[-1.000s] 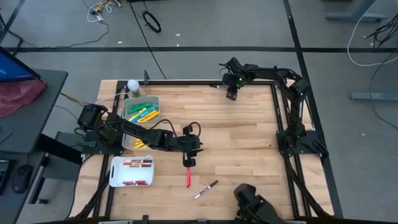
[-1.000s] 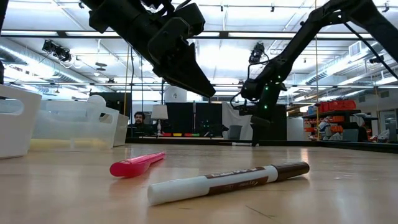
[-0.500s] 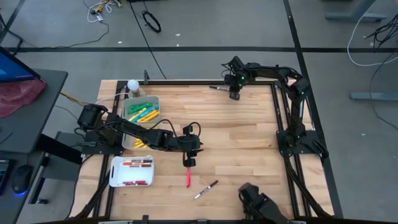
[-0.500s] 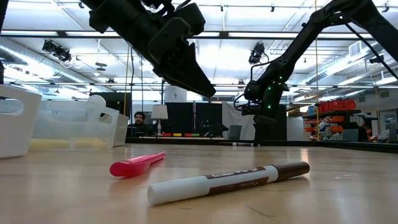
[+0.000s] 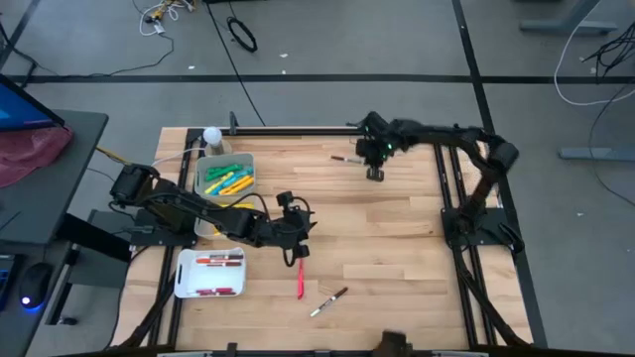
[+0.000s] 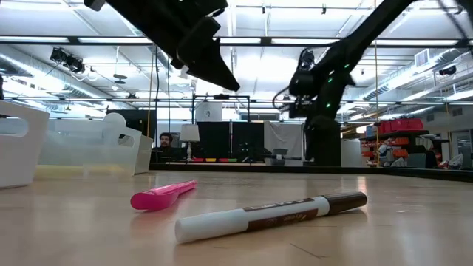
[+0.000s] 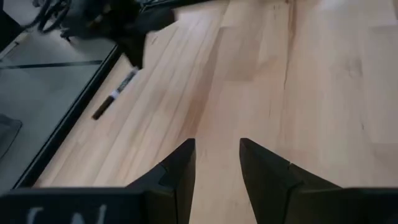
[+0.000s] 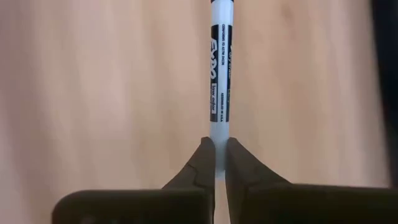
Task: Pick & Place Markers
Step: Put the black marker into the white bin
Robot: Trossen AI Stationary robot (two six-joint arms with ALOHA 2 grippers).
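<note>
Hovering above the wooden table (image 5: 397, 228), the left gripper (image 5: 299, 251) hangs with its two dark fingers (image 7: 177, 177) parted and empty. Just at its six o'clock in the high view lies the slim pink-red marker (image 5: 300, 285), long axis running twelve to six; the white marker with one dark brown end (image 5: 328, 301) lies at about five o'clock, tilted from seven toward one. The left arm is plainly the nearer one to both. Far right, near the table's back edge, the right gripper (image 5: 375, 171) is pinched tight on the end of a white dry-erase marker with a black label (image 8: 219, 93), which points straight out from its fingertips.
</note>
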